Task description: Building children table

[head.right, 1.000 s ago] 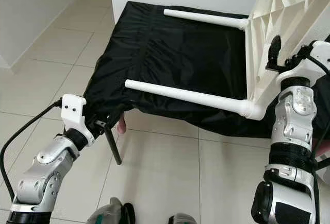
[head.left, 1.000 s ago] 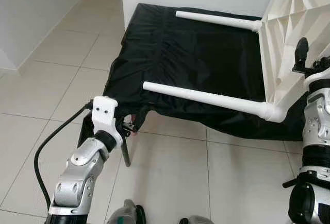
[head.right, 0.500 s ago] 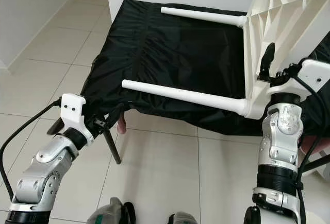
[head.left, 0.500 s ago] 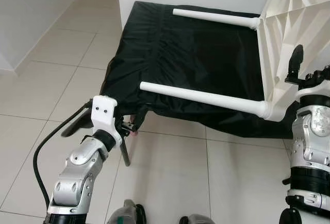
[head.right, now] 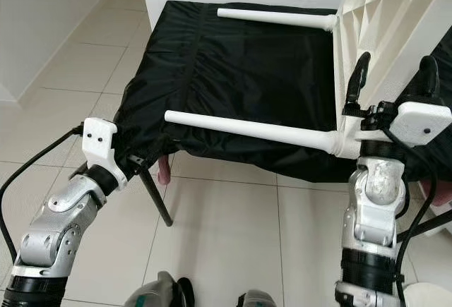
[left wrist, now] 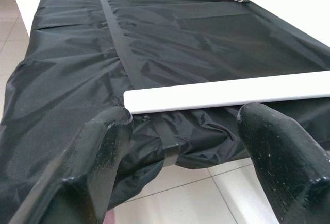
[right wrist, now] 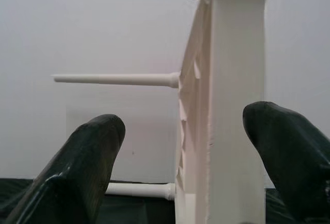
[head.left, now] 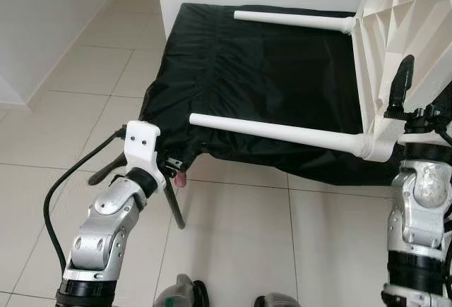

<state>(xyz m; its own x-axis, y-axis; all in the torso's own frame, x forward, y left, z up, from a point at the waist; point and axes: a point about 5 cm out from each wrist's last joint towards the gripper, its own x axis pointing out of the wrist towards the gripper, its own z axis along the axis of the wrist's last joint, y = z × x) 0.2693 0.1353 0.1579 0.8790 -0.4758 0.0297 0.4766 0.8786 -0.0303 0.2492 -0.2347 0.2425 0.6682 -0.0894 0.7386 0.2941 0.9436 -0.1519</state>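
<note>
Left pincer point(left wrist: 180, 147) fingers spread and reaching forward, right pincer point(head.right: 392, 81) raised, fingers spread apart

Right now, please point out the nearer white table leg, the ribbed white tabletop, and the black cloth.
nearer white table leg point(head.left: 282, 132), left eye view, mid-shaft.
ribbed white tabletop point(head.left: 406, 25), left eye view, ribbed underside.
black cloth point(head.left: 268, 67), left eye view, flat middle.

free: tiled floor point(head.left: 233, 236) | blocked: near leg point(head.left: 279, 133), tabletop point(head.right: 374, 32)
</note>
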